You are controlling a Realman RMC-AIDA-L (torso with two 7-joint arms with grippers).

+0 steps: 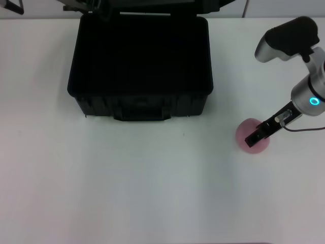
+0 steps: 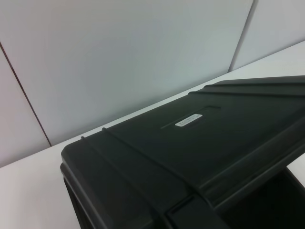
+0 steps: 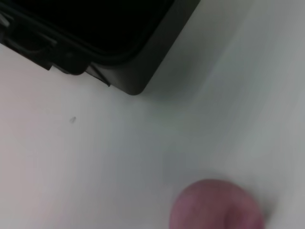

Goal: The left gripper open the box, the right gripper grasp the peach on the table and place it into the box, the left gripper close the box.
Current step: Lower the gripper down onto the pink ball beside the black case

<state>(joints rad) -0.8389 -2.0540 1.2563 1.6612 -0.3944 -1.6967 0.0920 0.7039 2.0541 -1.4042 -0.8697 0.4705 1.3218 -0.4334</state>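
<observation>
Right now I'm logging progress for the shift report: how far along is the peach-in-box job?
Opening looks done: the box stands with its lid up and its inside dark and empty. In hand: the right gripper is down over the peach, which sits on the table right of the box. Left: lifting it, placing it inside, closing the lid.

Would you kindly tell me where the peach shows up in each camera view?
Head view: peach at right, under the right gripper.
Left wrist view: not in it.
Right wrist view: peach at the bottom edge.
Shared landmark: the box.
</observation>
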